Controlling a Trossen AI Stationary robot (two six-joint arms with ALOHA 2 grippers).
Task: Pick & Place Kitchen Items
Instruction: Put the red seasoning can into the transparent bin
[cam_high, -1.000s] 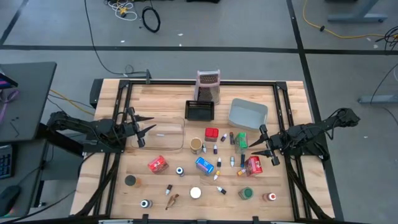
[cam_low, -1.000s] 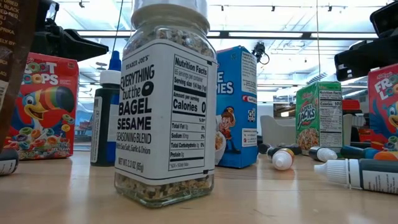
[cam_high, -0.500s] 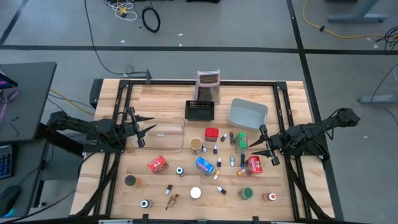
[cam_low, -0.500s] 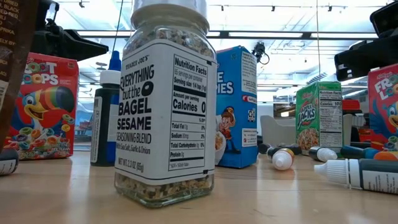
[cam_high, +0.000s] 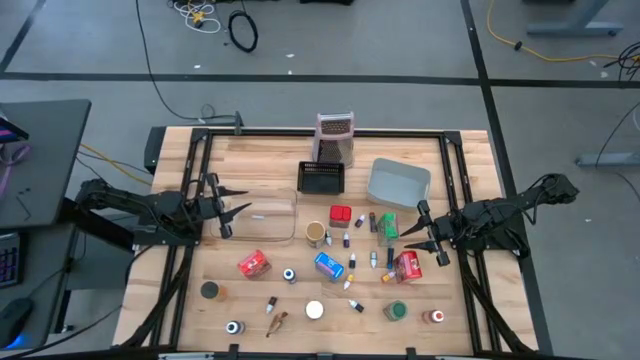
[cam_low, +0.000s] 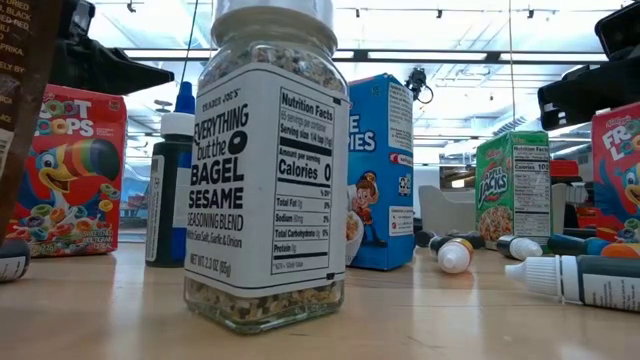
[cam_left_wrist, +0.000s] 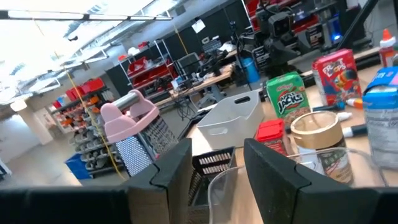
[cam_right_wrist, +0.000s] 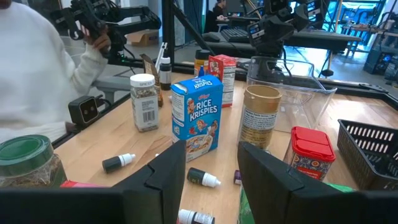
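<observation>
Change: we see none; both arms parked as before, items unmoved (task not begun).
Left claw (cam_high: 228, 209): left edge, by the clear tub (cam_high: 268, 220), fingers apart, empty.
Right claw (cam_high: 420, 238): right side, near the red packet (cam_high: 407, 266), parted, empty.
Kitchen items (cam_high: 329, 265): scattered mid-worktop (cam_high: 260, 150).
Room: grey floor, cables.
</observation>
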